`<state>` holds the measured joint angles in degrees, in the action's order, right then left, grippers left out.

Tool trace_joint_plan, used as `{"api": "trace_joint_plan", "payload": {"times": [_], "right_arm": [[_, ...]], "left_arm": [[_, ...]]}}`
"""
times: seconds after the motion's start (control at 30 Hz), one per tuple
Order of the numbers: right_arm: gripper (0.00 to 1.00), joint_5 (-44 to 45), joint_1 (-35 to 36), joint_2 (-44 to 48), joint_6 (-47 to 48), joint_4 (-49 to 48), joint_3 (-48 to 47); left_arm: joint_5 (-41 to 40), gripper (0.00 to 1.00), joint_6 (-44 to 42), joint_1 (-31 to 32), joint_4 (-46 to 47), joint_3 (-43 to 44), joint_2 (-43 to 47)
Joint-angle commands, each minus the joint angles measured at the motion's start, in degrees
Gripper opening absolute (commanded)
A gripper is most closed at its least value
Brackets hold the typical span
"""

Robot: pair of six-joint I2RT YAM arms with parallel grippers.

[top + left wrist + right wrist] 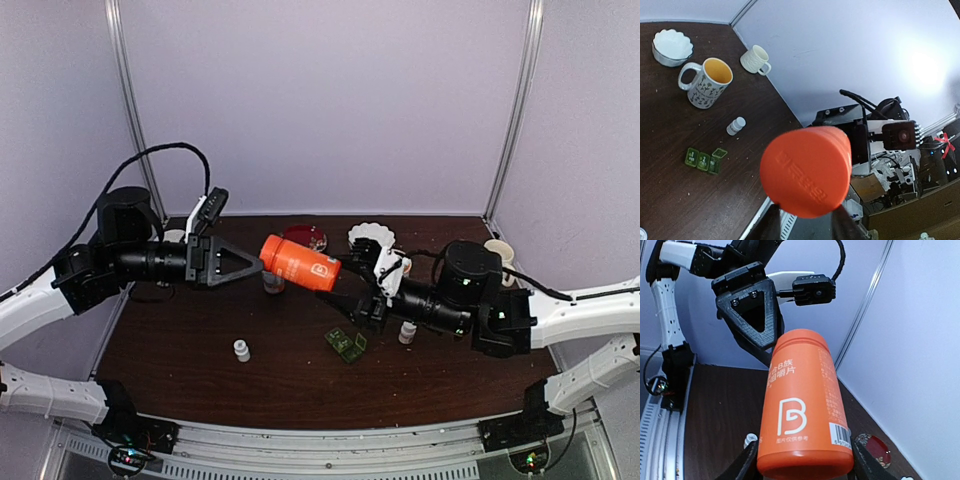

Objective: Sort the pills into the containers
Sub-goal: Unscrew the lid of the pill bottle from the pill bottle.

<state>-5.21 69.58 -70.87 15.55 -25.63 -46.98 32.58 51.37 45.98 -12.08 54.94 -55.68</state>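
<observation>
An orange pill bottle (300, 262) hangs tilted in mid-air between my two arms. My left gripper (255, 262) is open at its cap end; in the left wrist view the embossed cap (807, 172) is beyond the tips of the parted dark fingers (767, 225). My right gripper (345, 285) is shut on the base end, its fingers (742, 465) pressed against both sides of the bottle (802, 415). The dark-green pill box (346, 344) lies on the table below the bottle, with one lid raised (719, 154). No pills show in any view.
Two small white capped bottles (241, 350) (407, 332) stand on the brown table. A patterned mug (707, 82), a white bowl (672, 46), a cream cup (756, 59) and a red dish (305, 237) sit toward the back.
</observation>
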Motion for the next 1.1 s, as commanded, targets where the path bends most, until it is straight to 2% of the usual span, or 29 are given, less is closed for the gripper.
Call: {"api": "trace_joint_plan", "payload": {"times": [0.0,0.07,0.17,0.27,0.37,0.5,0.6,0.8,1.07], "right_arm": [[0.20,3.35,2.57,1.11,19.13,2.67,-1.82],[0.17,3.26,2.55,1.00,16.59,3.33,-2.54],[0.17,0.24,2.57,0.95,10.82,4.76,-3.58],[0.15,-1.09,2.34,1.07,2.44,3.82,-3.38],[0.15,-2.19,1.87,1.36,-4.92,3.36,-3.05],[0.16,-6.89,1.13,1.86,-12.03,1.05,-1.67],[0.16,-7.23,1.01,1.67,-14.53,-0.03,-1.19],[0.15,-5.78,0.92,0.53,-15.55,-0.23,-1.49],[0.15,-2.00,0.57,-0.94,-15.55,-0.86,-1.89]], "left_arm": [[-2.57,0.24,7.02,-0.19,5.17,-3.80,0.20],[-2.42,0.33,5.70,-0.19,7.07,-4.19,0.88],[-2.76,0.62,0.92,-0.19,7.39,-3.89,2.14],[-3.42,0.85,-3.53,-0.19,7.73,-3.50,2.91],[-3.53,0.97,-5.88,-0.23,7.51,-2.39,2.59],[-1.46,0.97,-6.87,-0.19,7.94,-1.45,1.18],[0.71,0.96,-6.66,-0.19,8.05,-1.00,-0.01],[1.66,0.97,-6.26,-0.19,9.03,-2.20,1.05],[2.73,0.94,-4.82,-0.19,10.48,-3.47,1.73]]}}
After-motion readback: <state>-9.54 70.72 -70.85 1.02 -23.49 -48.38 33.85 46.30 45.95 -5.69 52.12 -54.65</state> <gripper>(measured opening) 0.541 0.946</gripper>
